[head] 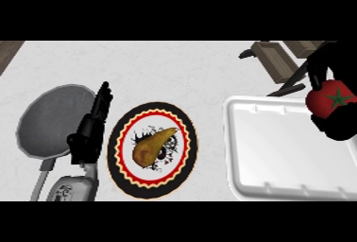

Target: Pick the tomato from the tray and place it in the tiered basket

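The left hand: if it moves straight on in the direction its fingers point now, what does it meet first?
The left hand stands open, fingers pointing toward the far side of the counter. Beyond the fingertips only bare counter shows; the grey pan lies to its left and the patterned plate to its right. The way looks free, though depth is unclear.

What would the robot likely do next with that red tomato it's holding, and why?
Probably carry it up and left toward the tiered basket. The right hand is already curled round the tomato at the white tray's far right edge, and the basket's brown shelves lie just beyond. The left hand rests open beside the plate.
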`<action>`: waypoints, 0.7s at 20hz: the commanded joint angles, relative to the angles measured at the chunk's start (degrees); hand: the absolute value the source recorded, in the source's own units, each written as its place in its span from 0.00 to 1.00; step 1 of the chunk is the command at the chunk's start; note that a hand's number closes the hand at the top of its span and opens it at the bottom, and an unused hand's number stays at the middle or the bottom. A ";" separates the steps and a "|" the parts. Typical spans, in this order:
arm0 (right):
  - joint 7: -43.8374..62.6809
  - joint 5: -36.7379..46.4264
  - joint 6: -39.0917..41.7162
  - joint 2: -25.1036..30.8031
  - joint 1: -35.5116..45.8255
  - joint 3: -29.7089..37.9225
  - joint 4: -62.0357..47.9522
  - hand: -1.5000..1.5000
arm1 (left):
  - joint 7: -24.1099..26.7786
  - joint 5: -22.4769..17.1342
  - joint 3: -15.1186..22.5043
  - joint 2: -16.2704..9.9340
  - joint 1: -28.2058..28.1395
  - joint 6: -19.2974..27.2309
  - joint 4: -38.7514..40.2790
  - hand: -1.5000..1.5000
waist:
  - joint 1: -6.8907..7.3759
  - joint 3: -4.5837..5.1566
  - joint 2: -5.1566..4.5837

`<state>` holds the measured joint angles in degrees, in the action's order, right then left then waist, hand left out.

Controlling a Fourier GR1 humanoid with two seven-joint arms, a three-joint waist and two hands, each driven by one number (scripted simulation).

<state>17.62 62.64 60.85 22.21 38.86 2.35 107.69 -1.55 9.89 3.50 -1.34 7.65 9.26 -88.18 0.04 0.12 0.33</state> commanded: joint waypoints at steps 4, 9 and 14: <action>6.54 -4.35 13.34 0.90 20.75 12.29 -0.44 1.00 | -1.47 0.14 0.43 0.31 -0.07 0.03 -1.31 0.50 | 0.08 -0.01 0.08; 9.46 -7.13 18.45 4.20 35.19 19.26 -8.46 1.00 | 0.88 0.40 -0.03 -0.45 -0.62 -0.23 -0.32 0.50 | 0.10 0.03 0.24; 8.55 -7.77 15.12 11.31 44.66 20.70 -22.45 1.00 | 0.26 -0.88 -0.54 -0.62 -0.92 -0.79 -0.62 0.50 | 0.43 0.00 -0.15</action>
<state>24.93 55.78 71.49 30.60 75.94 20.88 93.17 -2.06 9.95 3.87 -1.42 7.26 9.17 -89.26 0.29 0.14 0.40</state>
